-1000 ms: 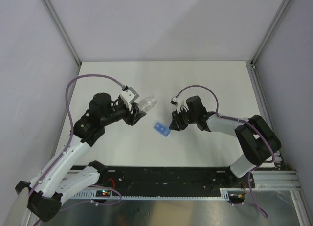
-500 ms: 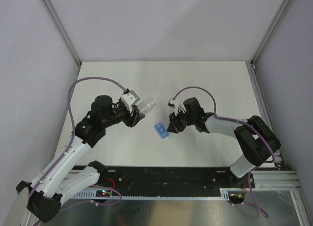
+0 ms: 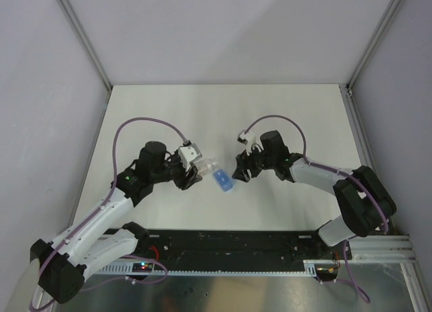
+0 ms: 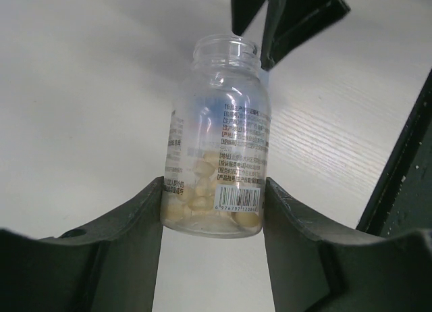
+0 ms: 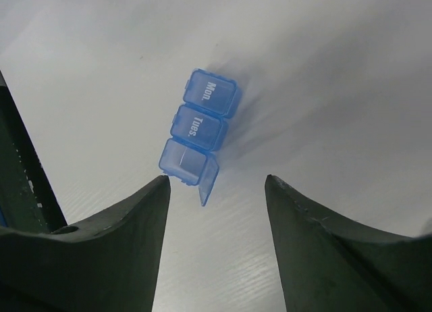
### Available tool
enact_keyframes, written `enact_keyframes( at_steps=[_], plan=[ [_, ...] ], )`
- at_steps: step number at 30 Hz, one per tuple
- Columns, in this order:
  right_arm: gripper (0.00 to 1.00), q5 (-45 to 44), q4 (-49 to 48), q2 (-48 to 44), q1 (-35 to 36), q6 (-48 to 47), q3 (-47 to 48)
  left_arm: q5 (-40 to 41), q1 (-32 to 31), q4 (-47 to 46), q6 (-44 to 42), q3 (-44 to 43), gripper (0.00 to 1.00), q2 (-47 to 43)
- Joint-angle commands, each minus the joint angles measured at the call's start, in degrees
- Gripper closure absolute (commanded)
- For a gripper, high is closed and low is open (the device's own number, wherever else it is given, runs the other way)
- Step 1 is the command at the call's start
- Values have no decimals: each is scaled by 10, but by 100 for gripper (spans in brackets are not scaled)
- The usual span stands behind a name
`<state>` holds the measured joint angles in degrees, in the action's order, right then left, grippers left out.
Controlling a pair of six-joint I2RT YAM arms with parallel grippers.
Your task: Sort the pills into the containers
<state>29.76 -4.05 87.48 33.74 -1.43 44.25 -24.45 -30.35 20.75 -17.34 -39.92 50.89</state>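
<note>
The containers (image 5: 199, 130) are a blue strip of three joined boxes lying on the white table, also seen from above (image 3: 223, 180). Two lids read "Mon." and "Tues."; the third box (image 5: 183, 161) stands open and empty, its lid (image 5: 210, 184) flipped aside. My right gripper (image 5: 216, 180) is open just short of that open box, holding nothing. My left gripper (image 4: 214, 184) is shut on a clear uncapped bottle (image 4: 219, 143). Pale tan pills (image 4: 206, 197) lie heaped at the bottle's base. In the top view the bottle (image 3: 208, 165) points its mouth at the strip's far end.
The right gripper's dark fingers (image 4: 290, 15) show just beyond the bottle's mouth. A black rail (image 3: 236, 244) runs along the table's near edge. Purple cables (image 3: 145, 121) loop over both arms. Grey walls close the table on three sides.
My left arm has carried the bottle lower and nearer, up to the strip. My right gripper has opened and drawn slightly back from the strip.
</note>
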Motion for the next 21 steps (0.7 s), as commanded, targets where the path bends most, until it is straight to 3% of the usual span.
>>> enact_keyframes(
  at_steps=[1, 10, 21],
  plan=[
    [35, -1, 12, -41, -19, -35, 5, -24, -24, -19, -24, 19, 100, 6],
    [30, 14, 24, -99, -109, -67, 7, -16, -63, -34, -27, 47, 100, 31],
    [29, 35, 101, -160, -188, -116, 18, 34, -103, -85, 53, 52, 100, 67]
  ],
)
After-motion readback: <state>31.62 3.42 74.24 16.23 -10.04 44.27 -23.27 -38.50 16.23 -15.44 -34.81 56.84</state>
